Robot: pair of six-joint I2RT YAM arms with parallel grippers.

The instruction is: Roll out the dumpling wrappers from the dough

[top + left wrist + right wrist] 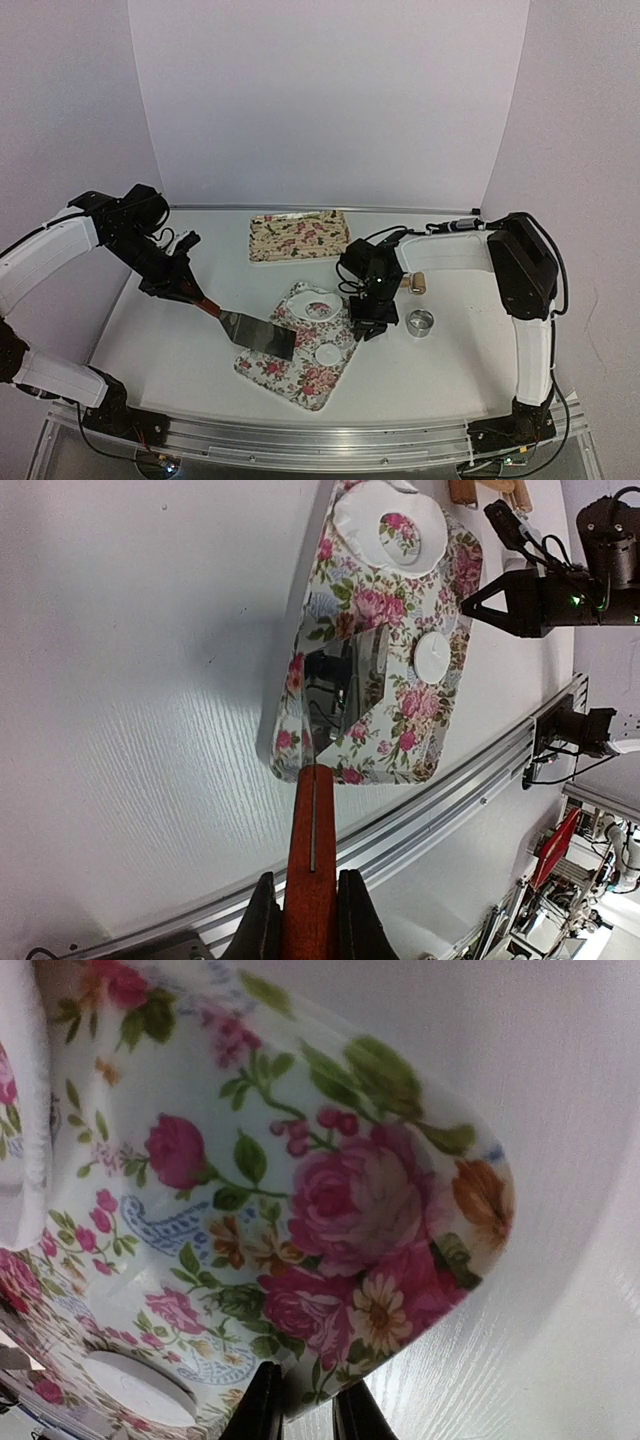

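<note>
Pinching flowered tray (300,1210) rim, right pincer (306,1392), left pincer (308,885) clamping spatula (313,815)

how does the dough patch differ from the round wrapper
The dough patch is larger, with a round hole; the wrapper is a smaller solid disc. The dough patch lies at the far end of the flowered tray, the wrapper nearer its middle. Both are flat and white.

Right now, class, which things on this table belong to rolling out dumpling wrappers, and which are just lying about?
For the job: dough; dumpling wrapper; near tray; spatula; metal ring; wooden roller.
Lying about, it seems: far tray.
</note>
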